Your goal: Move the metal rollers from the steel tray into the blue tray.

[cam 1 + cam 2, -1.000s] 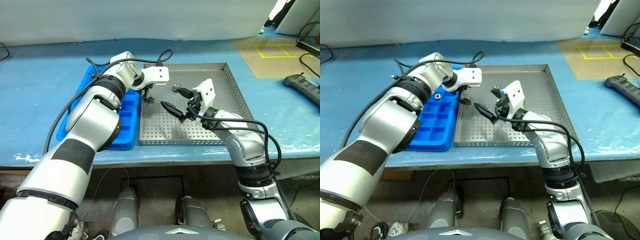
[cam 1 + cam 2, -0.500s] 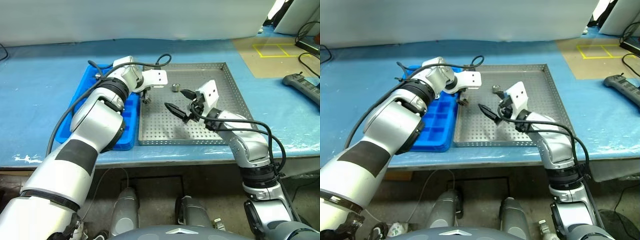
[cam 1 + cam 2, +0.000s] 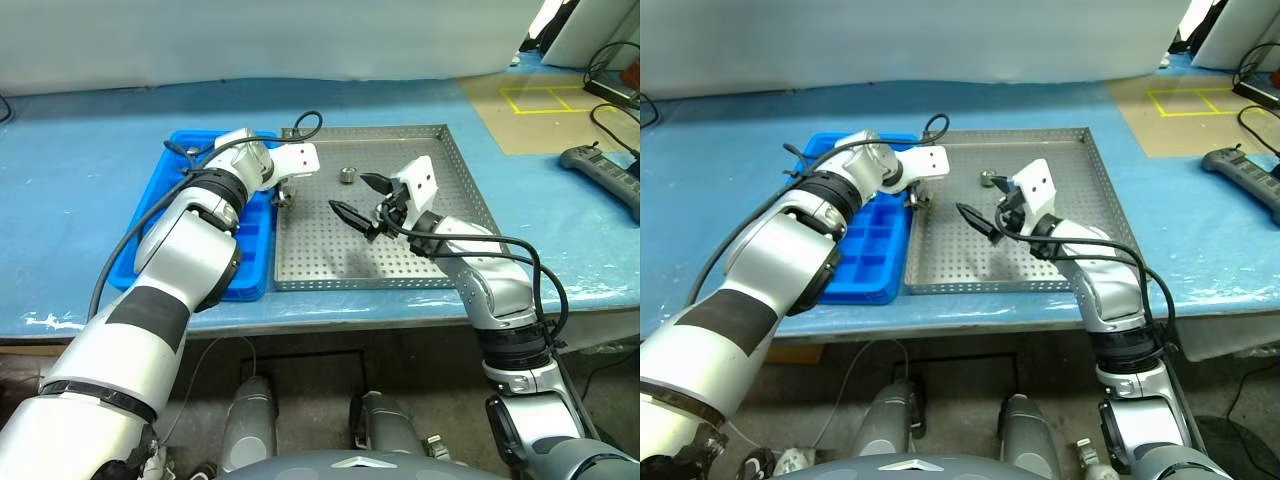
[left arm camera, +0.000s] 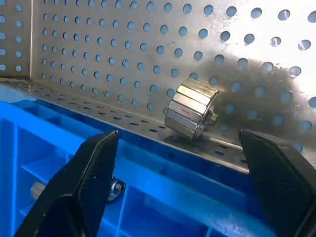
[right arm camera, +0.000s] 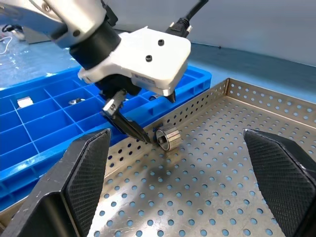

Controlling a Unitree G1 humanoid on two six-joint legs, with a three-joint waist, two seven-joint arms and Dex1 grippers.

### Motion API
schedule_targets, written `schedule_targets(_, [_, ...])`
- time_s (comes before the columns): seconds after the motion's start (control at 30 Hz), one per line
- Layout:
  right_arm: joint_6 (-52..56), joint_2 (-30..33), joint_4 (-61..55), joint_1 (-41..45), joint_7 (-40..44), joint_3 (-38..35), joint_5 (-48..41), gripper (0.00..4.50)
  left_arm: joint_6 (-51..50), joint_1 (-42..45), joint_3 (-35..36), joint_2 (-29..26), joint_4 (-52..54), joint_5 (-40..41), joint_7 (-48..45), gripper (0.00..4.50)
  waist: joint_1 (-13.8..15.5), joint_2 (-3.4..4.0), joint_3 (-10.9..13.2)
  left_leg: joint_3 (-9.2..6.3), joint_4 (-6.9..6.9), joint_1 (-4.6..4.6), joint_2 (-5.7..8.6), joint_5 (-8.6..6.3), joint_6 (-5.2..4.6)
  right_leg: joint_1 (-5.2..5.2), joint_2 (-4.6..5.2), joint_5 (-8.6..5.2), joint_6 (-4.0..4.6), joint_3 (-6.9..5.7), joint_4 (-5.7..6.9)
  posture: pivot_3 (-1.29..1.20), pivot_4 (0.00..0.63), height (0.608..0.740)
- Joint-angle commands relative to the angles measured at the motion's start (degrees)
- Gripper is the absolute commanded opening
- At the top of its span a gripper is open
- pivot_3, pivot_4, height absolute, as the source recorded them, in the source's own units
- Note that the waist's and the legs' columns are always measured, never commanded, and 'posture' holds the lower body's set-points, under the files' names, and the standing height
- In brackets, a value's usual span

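The left gripper (image 5: 140, 126) is moving toward the steel tray (image 3: 440, 270) rim, jaws apart over one roller (image 4: 191, 108). Blue tray (image 3: 165, 195) partly hidden. Right gripper (image 3: 362, 200) is hovering, spread.

Things around the work table

A big blue sheet (image 3: 80, 170) covers the table, and a pale wall or curtain (image 3: 250, 40) stands behind it. At the far right corner lies a brown board (image 3: 530, 120) with a square of yellow tape (image 3: 545, 98) on it. A dark grey power strip (image 3: 600, 170) rests near the right edge, with black cables (image 3: 610, 65) looping beside it. Something white (image 3: 575, 30) leans in the far right corner.
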State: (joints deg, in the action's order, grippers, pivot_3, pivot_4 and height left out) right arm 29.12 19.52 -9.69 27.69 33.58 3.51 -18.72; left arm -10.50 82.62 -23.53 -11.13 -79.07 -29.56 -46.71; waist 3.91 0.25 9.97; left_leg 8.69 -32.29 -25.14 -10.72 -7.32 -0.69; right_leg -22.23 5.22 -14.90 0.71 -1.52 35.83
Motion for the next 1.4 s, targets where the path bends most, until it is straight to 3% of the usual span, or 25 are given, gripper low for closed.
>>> schedule_targets(0.03, [-1.04,-1.01,-2.56,-0.68,-0.26,0.26,-0.46,4.50,-0.71,-1.34,1.19,0.26,-0.36,0.15,3.48,4.14,0.00,0.00,0.00,0.00,0.00,-0.01,0.00,0.00,0.00,0.00,0.00,0.00,0.00,0.01,-0.01,-0.14,0.150,0.740])
schedule_targets(0.5, [-0.85,0.14,-3.59,-2.80,-0.72,0.77,0.96,4.50,-1.62,-2.46,2.07,0.17,-0.61,-0.05,6.85,4.14,-0.10,0.00,0.00,-0.02,0.02,0.01,0.01,-0.01,-0.01,-0.01,0.00,0.00,0.00,0.05,-0.04,-0.17,0.150,0.740])
schedule_targets(0.7, [-0.89,0.28,-3.36,-3.11,-1.24,0.50,0.82,4.50,-0.91,-2.58,1.19,-0.21,-0.67,-0.96,6.91,2.22,-0.24,0.00,0.00,-0.02,0.07,0.02,0.01,-0.01,-0.01,-0.01,-0.01,0.00,0.00,0.07,-0.09,-0.17,0.150,0.740])
schedule_targets(0.77, [-1.11,0.42,-3.18,-3.14,-1.33,0.70,1.12,4.50,-0.71,-2.56,0.86,-0.30,-0.69,-1.25,6.03,2.22,-0.30,0.00,0.00,-0.02,0.08,0.01,0.01,-0.01,0.00,-0.03,-0.01,0.00,0.00,0.07,-0.10,-0.17,0.150,0.740])
schedule_targets(0.9, [-1.45,0.27,-2.63,-2.81,-1.43,0.69,1.28,4.50,-0.32,-2.58,0.55,-0.36,-0.68,-1.88,5.37,1.34,-0.40,0.00,0.00,-0.02,0.12,0.01,0.00,-0.01,0.00,-0.05,-0.01,0.00,0.00,0.08,-0.12,-0.17,0.150,0.740])
schedule_targets(0.97, [-1.64,0.19,-2.22,-2.63,-1.57,0.61,1.48,4.50,-0.09,-2.65,0.48,-0.35,-0.68,-1.95,5.07,1.34,-0.42,0.00,0.00,-0.02,0.13,0.03,0.00,-0.01,0.00,-0.04,-0.02,0.00,0.00,0.08,-0.12,-0.17,0.150,0.740])
schedule_targets(1.07, [-1.83,0.07,-1.95,-2.63,-1.60,0.67,1.77,4.50,0.29,-2.30,0.89,-0.38,-0.60,-1.45,3.69,0.81,-0.51,0.00,0.00,-0.02,0.13,0.02,0.00,-0.01,0.00,-0.05,-0.01,0.00,0.00,0.09,-0.12,-0.16,0.150,0.740])
schedule_targets(1.4, [-2.55,-0.85,-0.49,-1.24,-0.49,1.47,1.92,4.50,2.35,-0.56,2.73,-0.93,-0.03,0.27,-2.22,0.78,-0.05,0.00,0.01,-0.03,0.16,-0.01,0.01,-0.02,-0.01,-0.05,0.00,0.00,0.00,0.08,-0.19,-0.11,0.150,0.740])
